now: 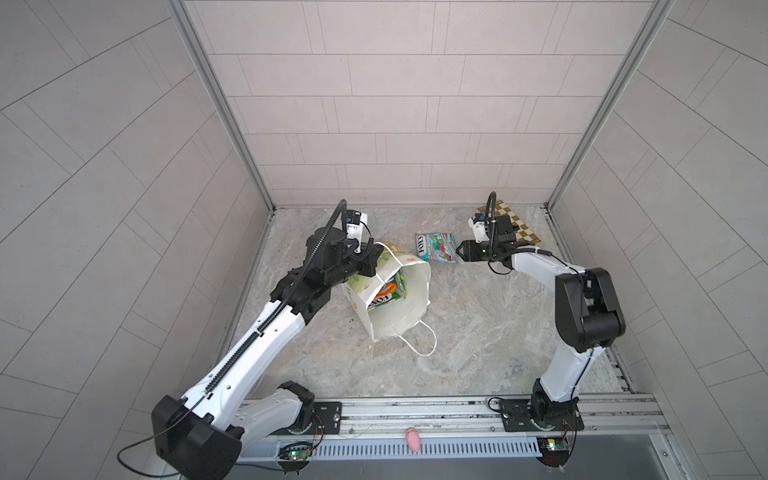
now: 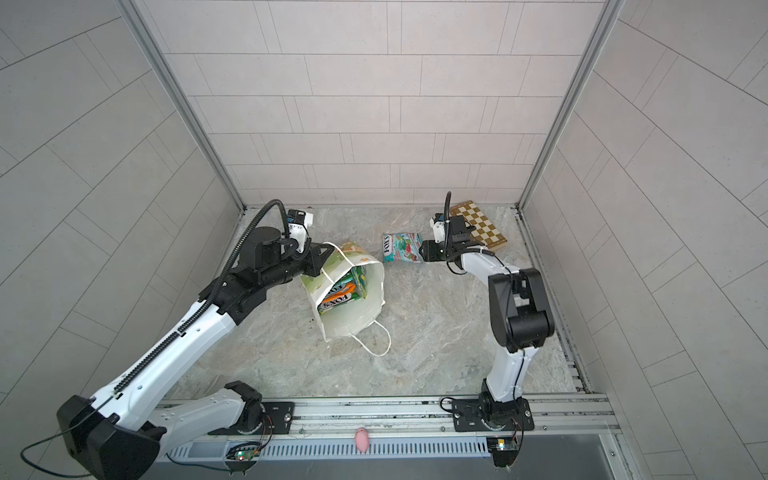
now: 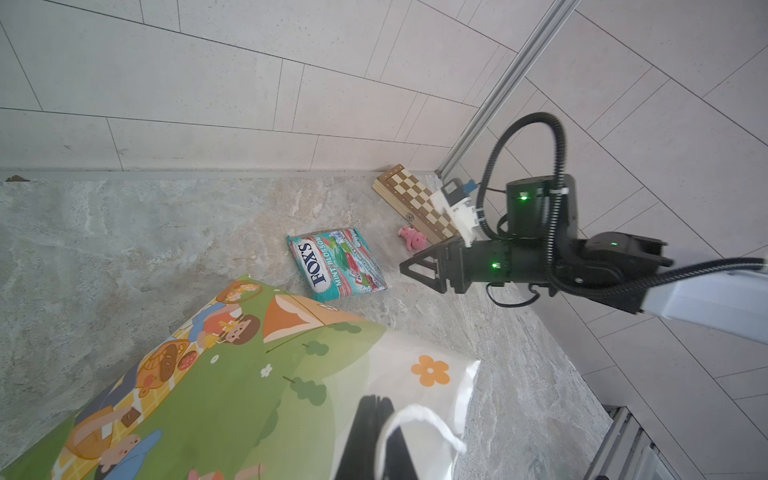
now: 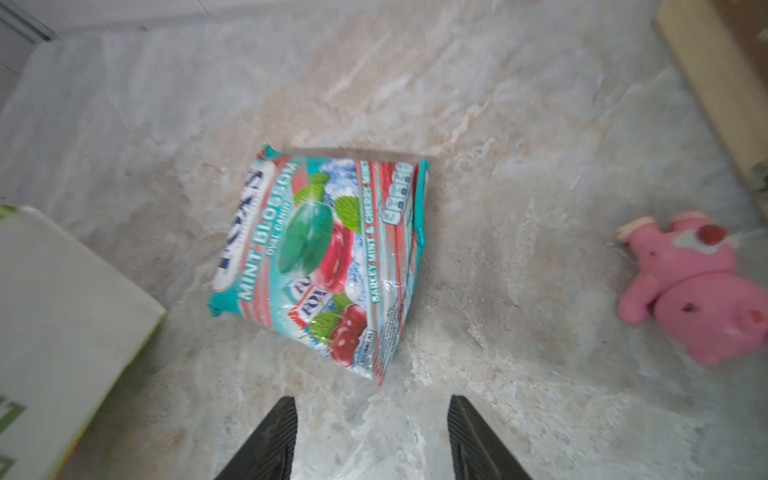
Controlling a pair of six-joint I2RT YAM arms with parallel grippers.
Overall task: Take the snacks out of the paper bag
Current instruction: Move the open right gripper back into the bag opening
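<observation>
The white paper bag [image 1: 411, 303] [image 2: 368, 299] lies tipped on the table with its mouth toward the front. Several FOX'S snacks [image 1: 384, 293] [image 2: 338, 296], orange and green, lie inside it. My left gripper [image 1: 374, 257] [image 3: 376, 409] is shut on the bag's upper cord handle; its dark fingers show above the paper. One teal-and-red snack packet [image 1: 436, 246] [image 3: 338, 264] [image 4: 328, 257] lies flat on the table behind the bag. My right gripper [image 1: 458, 252] [image 4: 372, 401] stands open just right of that packet, with nothing between its fingers.
A folded wooden chessboard [image 1: 515, 226] [image 3: 415, 199] lies in the back right corner. A pink toy figure [image 3: 411, 237] [image 4: 698, 286] lies between it and the packet. Another pink toy [image 1: 412, 439] sits on the front rail. The bag's loose cord handle [image 1: 424, 338] trails forward.
</observation>
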